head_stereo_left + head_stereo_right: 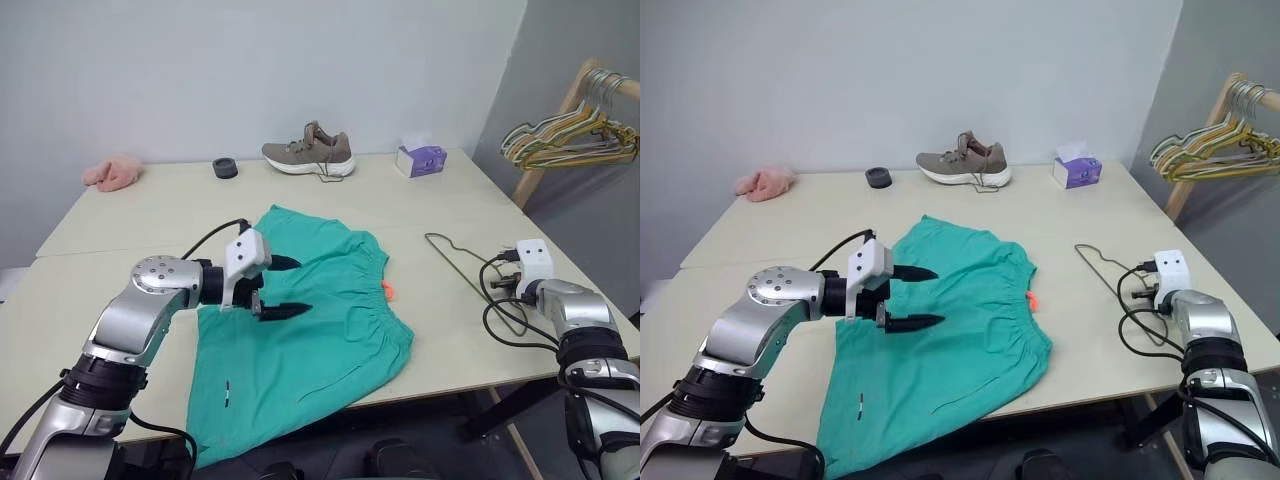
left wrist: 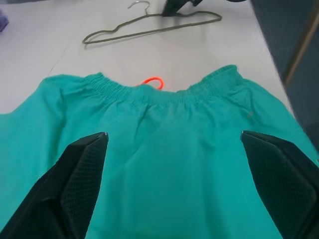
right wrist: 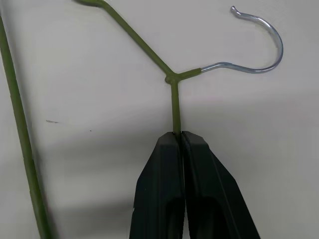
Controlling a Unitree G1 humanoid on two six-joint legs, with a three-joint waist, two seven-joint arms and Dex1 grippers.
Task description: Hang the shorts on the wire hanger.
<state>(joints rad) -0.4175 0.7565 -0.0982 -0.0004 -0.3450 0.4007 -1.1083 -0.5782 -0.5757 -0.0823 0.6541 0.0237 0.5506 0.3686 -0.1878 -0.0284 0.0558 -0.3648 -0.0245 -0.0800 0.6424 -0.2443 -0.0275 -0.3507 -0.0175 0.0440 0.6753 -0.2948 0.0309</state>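
A pair of teal-green shorts [image 1: 300, 330] lies spread flat on a pale desk [image 1: 150, 215], one leg draping over the near edge, as the left claw [image 1: 284, 288] hovers just above the fabric with its two black fingers [image 2: 79, 184] spread wide and gripping nothing. Ahead of that claw, the gathered waistband and a small orange tag [image 2: 153, 81] lie at the far side of the garment, and a tiny white mark [image 1: 228, 391] shows on the leg behind it, toward the desk's near edge.

Beyond the waistband, apart from the shorts, the wire hanger [image 1: 462, 268] rests flat on the desk. The right claw [image 3: 179, 135] has its fingers pressed together on the thin olive wire, pinching the hanger's sloping arm just below the twisted neck; the silvery hook [image 3: 254, 45] curls away just past the fingertips.

Far beyond both claws, along the back of the desk near the wall, sit a pink cloth [image 1: 113, 173], a small dark ring [image 1: 225, 168], a grey-brown sneaker [image 1: 310, 152] and a purple tissue box [image 1: 421, 158]. Off the desk, beyond the right claw, a bunch of coloured hangers [image 1: 570, 135] hangs on a wooden rack.
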